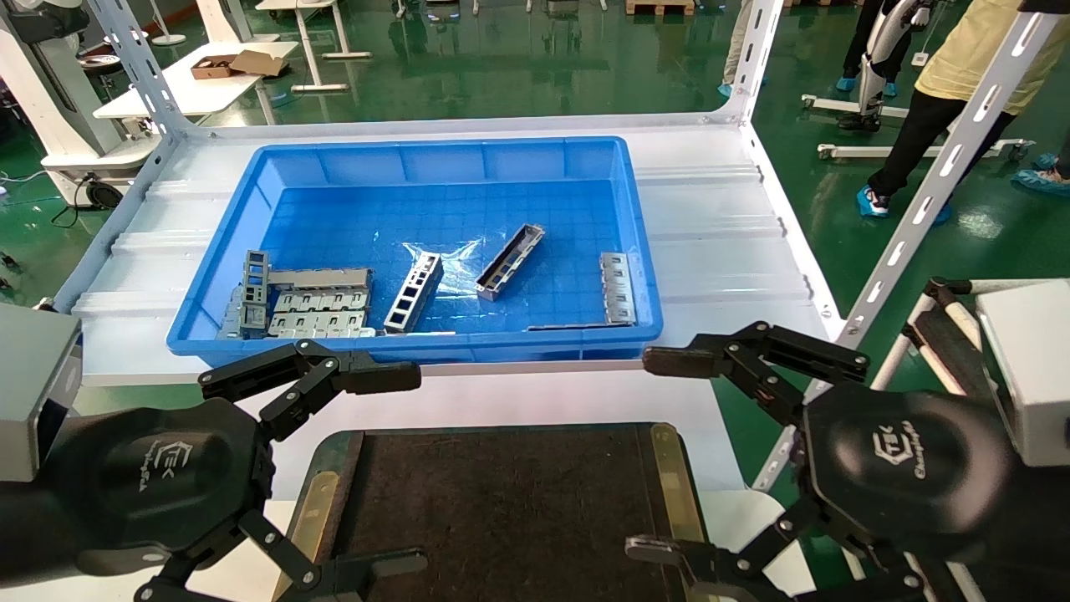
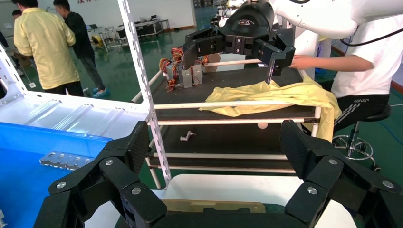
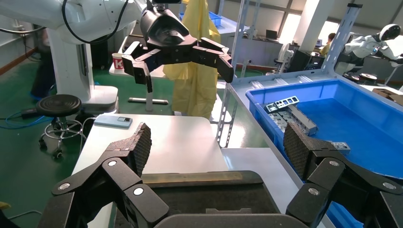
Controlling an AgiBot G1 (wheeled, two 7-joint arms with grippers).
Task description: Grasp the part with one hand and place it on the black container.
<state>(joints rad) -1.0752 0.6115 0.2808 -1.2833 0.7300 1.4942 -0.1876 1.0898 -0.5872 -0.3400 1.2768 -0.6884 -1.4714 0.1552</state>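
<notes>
The part, a narrow silver-grey channel strip with raised walls, lies slanted on the floor of the blue bin, near its middle. The black container is a flat dark tray with brass strips, in front of the bin; it also shows in the right wrist view and its brass strip in the left wrist view. My left gripper is open and empty at the tray's left edge. My right gripper is open and empty at the tray's right edge. Both are well short of the part.
In the bin a ladder-like grey frame lies left of the part, stacked flat plates at the front left, and another plate at the right. White slotted rack posts stand at the shelf's corners. People stand beyond.
</notes>
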